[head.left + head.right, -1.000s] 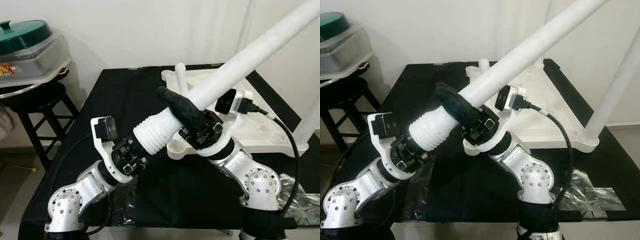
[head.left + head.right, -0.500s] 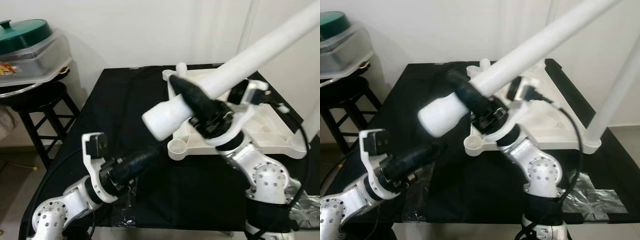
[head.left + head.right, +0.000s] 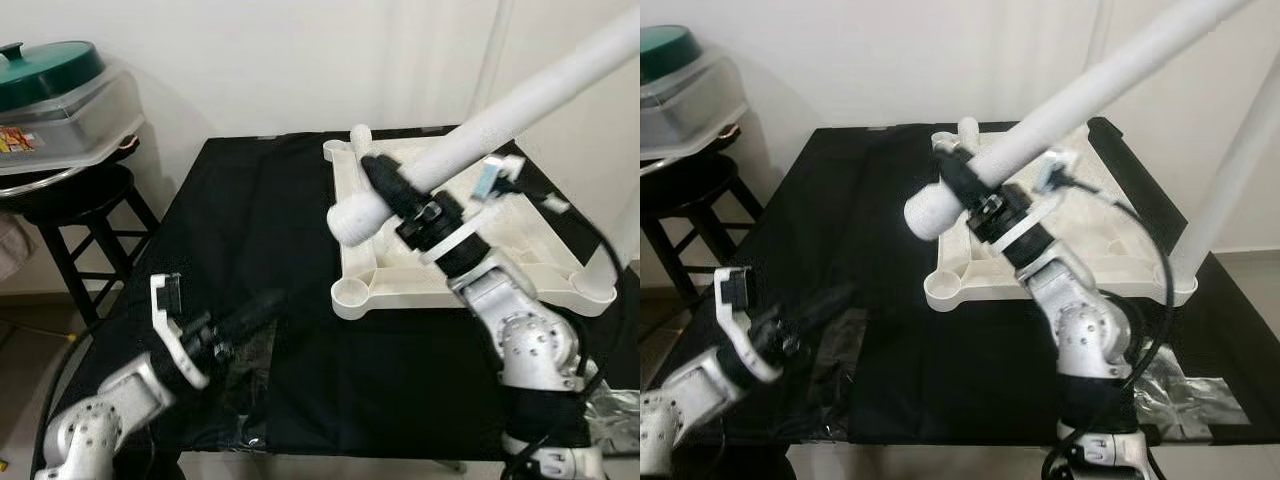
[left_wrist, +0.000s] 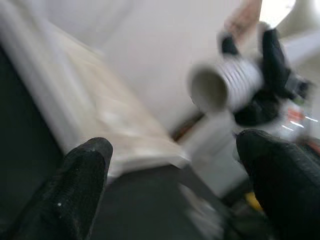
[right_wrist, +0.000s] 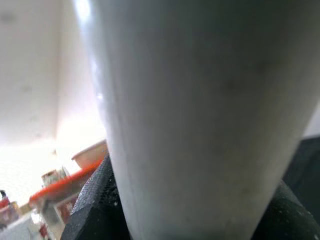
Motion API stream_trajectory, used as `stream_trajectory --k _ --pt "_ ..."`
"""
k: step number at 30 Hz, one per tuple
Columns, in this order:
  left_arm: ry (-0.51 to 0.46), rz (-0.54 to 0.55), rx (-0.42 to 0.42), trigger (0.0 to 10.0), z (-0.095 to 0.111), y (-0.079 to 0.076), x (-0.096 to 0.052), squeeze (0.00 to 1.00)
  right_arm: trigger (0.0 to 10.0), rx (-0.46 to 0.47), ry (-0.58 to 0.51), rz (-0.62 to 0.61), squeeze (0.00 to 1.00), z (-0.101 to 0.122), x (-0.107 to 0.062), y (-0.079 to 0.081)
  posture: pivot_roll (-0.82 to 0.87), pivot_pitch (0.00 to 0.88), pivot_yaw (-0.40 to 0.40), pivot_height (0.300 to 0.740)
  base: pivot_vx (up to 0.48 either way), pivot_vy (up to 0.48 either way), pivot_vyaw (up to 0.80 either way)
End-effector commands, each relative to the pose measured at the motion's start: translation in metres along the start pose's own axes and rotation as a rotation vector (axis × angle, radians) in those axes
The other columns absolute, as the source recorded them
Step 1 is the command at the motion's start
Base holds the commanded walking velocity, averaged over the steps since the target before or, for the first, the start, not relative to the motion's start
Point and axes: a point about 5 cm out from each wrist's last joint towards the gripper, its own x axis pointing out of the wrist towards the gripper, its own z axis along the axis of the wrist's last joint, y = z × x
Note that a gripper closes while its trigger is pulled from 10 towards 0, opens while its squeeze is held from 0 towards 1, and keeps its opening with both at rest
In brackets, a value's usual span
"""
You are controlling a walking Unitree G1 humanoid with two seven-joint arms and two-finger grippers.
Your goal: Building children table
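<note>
An upturned white plastic tabletop (image 3: 505,262) lies on the black table (image 3: 250,200). My right gripper (image 3: 396,196) is shut on a long white table leg (image 3: 520,100) and holds it slanted above the tabletop. The leg's ribbed end (image 3: 351,216) hangs over the near left corner socket (image 3: 351,292). In the right wrist view the leg (image 5: 190,115) sits between the black fingers (image 5: 95,200). My left gripper (image 3: 262,305) is open and low over the table's front left, apart from the leg. Its wrist view looks past both fingers (image 4: 80,185) at the ribbed end (image 4: 222,87).
A second white leg (image 3: 1230,180) stands in the tabletop's right corner, and a loose one lies along its left side. A black stool (image 3: 80,195) on the left carries a clear container with a green lid (image 3: 55,90). Crumpled clear plastic (image 3: 1185,385) lies at the table's front.
My left gripper let go of the leg's ribbed end and dropped back to the front left. My right gripper swung the leg rightward, over the tabletop's near left corner.
</note>
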Motion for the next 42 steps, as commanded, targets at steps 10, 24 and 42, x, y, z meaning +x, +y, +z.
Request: stream_trajectory --k 10,24,42 --pt "-0.155 0.355 0.159 10.0 0.022 0.032 -0.011 0.0 10.0 -0.103 -0.004 -0.199 0.0 -0.011 -0.005 -0.019 -0.03 0.059 0.059 0.74 0.0 0.0 0.0" --pt "-0.125 0.418 0.288 10.0 0.015 0.036 -0.004 0.0 10.0 -0.173 -0.036 -0.29 0.0 -0.007 -0.009 -0.03 -0.01 0.073 0.063 0.74 0.0 0.0 0.0" --pt "0.085 0.396 0.626 10.0 -0.027 0.012 0.03 0.0 10.0 -0.575 0.349 -0.125 0.0 -0.056 -0.006 -0.022 0.01 0.14 0.065 0.74 0.0 0.0 0.0"
